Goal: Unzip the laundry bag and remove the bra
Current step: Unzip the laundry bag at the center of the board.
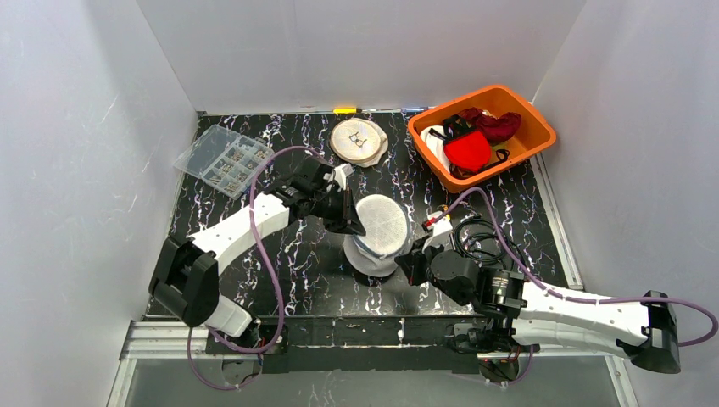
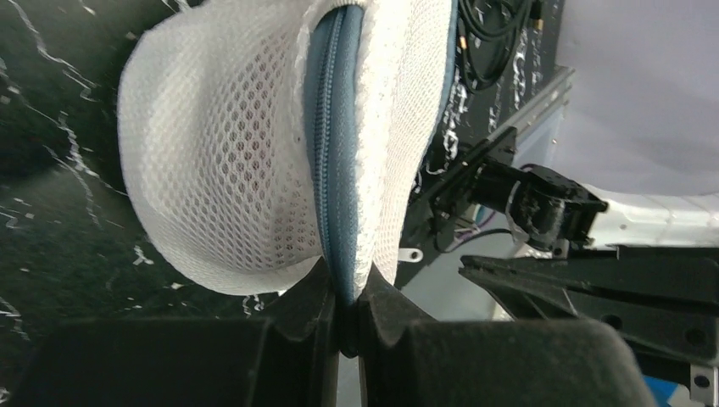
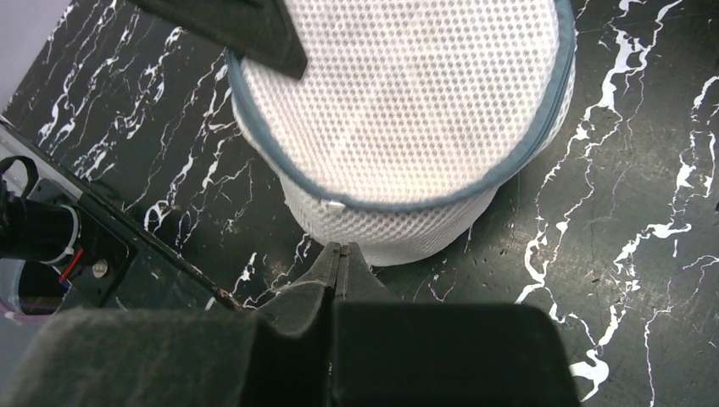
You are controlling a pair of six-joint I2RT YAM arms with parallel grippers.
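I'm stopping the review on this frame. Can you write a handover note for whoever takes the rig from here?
Left gripper: shut on the laundry bag, pinching its blue zipper band and holding that edge up.
Right gripper: shut, holding nothing, tips right at the bag's lower wall.
The bag stands on the table between the arms.
Done: the bag is gripped and steadied.
Left: the zip is closed along the stretch in view. A small pale tab on the band may be the pull. Grasp it with the right gripper, run the zip open, then take out the bra, which is not in view.
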